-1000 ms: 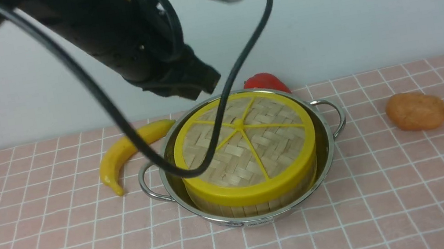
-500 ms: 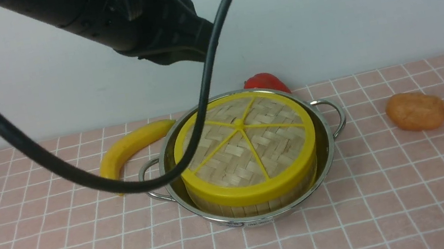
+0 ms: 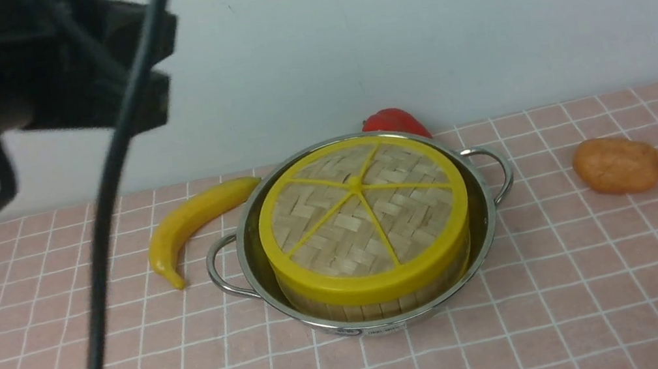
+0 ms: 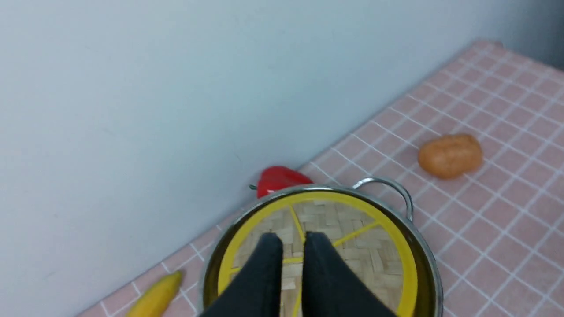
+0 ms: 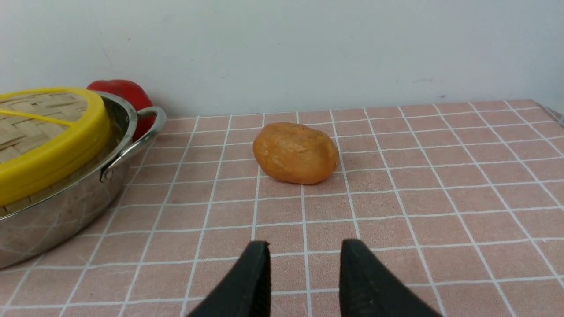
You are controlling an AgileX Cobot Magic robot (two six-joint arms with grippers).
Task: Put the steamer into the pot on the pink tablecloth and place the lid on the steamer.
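The left arm [image 3: 22, 81] has pulled away from above the lid [image 3: 363, 215], going up and toward the robot's left, and now sits blurred in the front view's upper left corner. Its black cable [image 3: 107, 200] no longer drapes across the lid and the pot [image 3: 482, 233]; it hangs left of the banana [image 3: 190, 223].

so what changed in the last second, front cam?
The left arm swung away from above the pot toward the robot's left, cable trailing. Nothing grabbed or released. The lid, steamer, banana and potato stayed put.
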